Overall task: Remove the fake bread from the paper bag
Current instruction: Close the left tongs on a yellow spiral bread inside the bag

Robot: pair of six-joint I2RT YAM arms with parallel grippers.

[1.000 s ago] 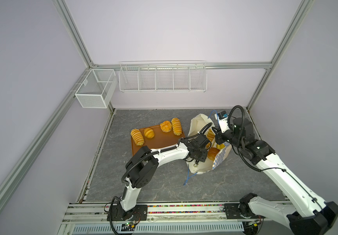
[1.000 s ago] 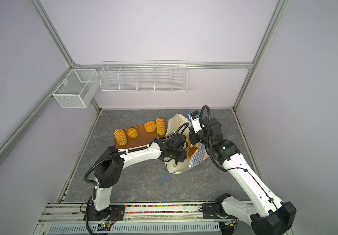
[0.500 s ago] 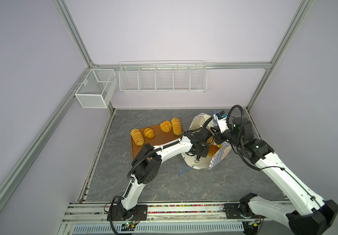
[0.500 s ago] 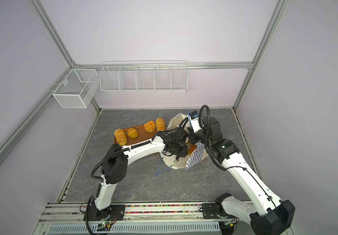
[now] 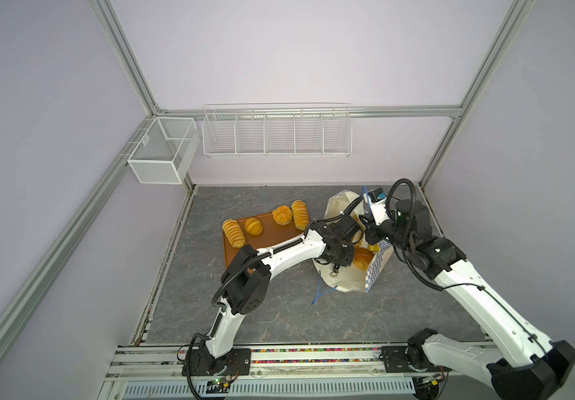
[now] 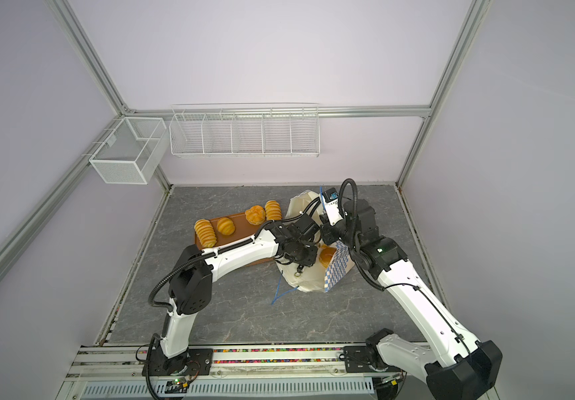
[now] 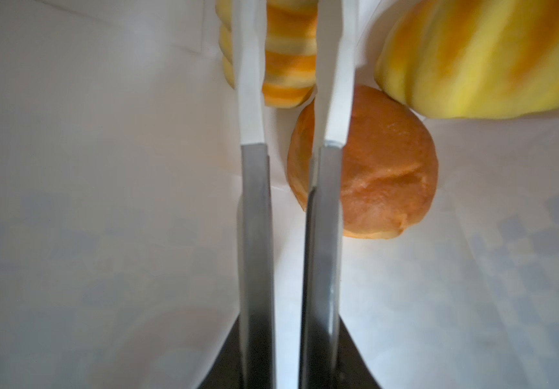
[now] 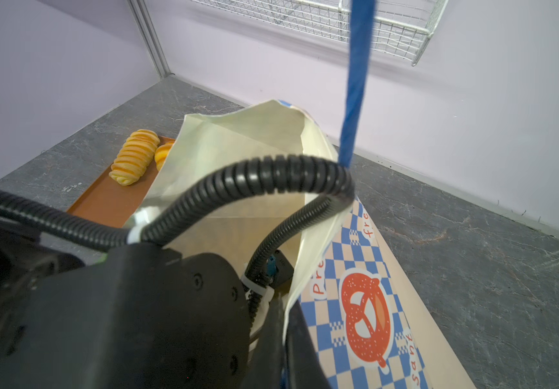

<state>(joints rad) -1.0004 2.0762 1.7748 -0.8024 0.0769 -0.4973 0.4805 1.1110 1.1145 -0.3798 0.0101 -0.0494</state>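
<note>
Three pieces of fake bread [image 5: 362, 258] lay inside the paper bag [image 5: 348, 280]: a browner round bun [image 7: 372, 175], a ridged loaf [image 7: 288, 60] beyond it, and a larger yellow ridged piece [image 7: 490, 60] just beside the bun. The bag sat slumped on the grey counter [image 5: 279, 311], its mouth open to both top views, a little toward two o'clock of the counter's middle.

My left claw [image 7: 289, 33] was deep inside the bag, its jaws drawn close with only a narrow gap between them. The ridged loaf showed in that gap and also past one finger. I could not tell whether the claw had it pinched or merely stood in front of it. My right claw [image 8: 283, 350] was clamped on the bag's rim, holding the mouth open, with a blue cord handle [image 8: 355, 101] strung past it.

At the bag's nine o'clock, four golden pieces [image 5: 253, 225] already sat on the brown tray [image 5: 272, 239], which was partly hidden by my left arm.

To do this step well, I judged, the jaws needed to sit across the loaf's body rather than its end. The grip had to be firm enough that a soft, ridged toy would not slip. The lift should run straight out through the open mouth without dragging the paper walls, with the right claw steadying the rim. If the grip proved empty, the jaws should reopen and go a little deeper.
</note>
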